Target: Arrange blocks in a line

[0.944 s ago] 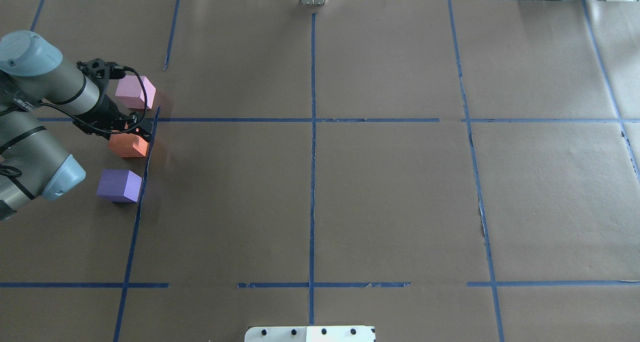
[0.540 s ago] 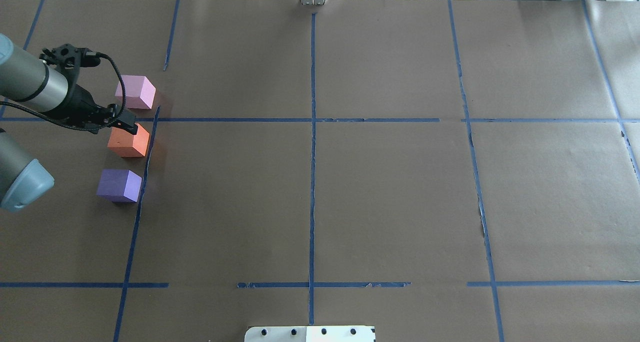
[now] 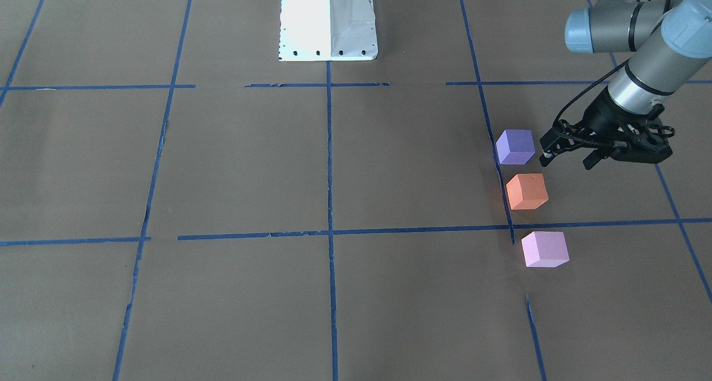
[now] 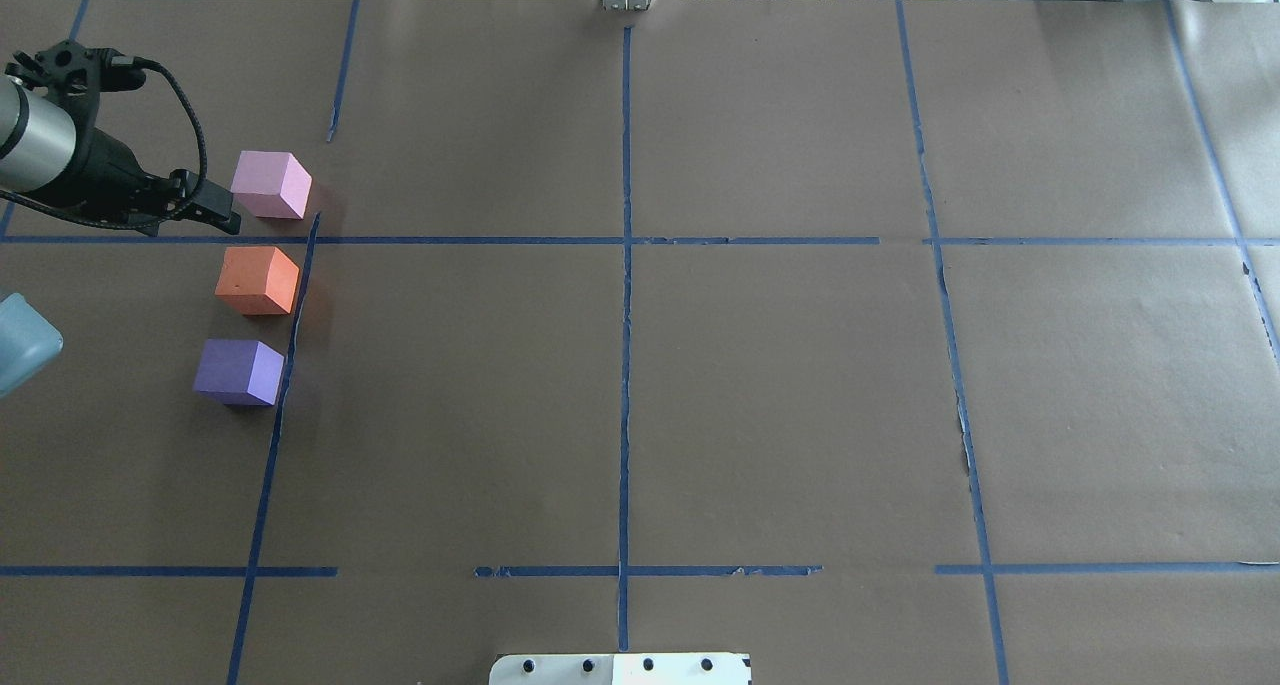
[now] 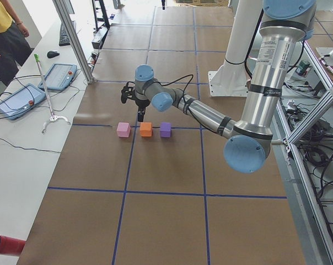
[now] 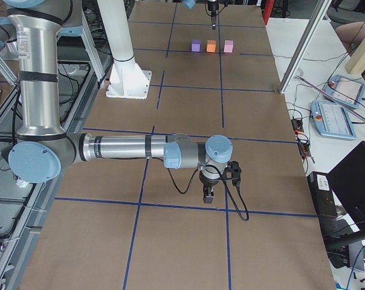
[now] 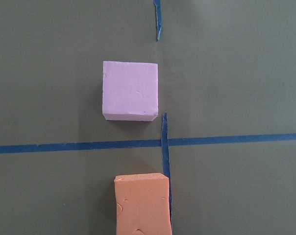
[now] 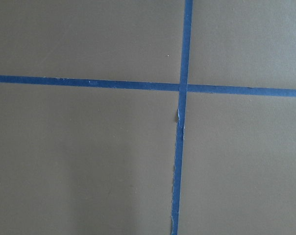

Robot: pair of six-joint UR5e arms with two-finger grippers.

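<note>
Row, gaps between: violet block (image 3: 515,146), orange block (image 3: 527,191), pink block (image 3: 545,249). L gripper (image 3: 565,162) nearby, fingers spread, empty. R gripper (image 6: 208,198): empty; open or shut, can't tell.

Three blocks (image 6: 211,45), one row, far off

Matte foam blocks (image 4: 258,280), brown paper (image 4: 780,395)

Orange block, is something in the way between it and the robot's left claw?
Nothing visible. The left gripper hangs open near the orange block, only bare table between them. The violet block and pink block sit either side of it, off the path.
</note>
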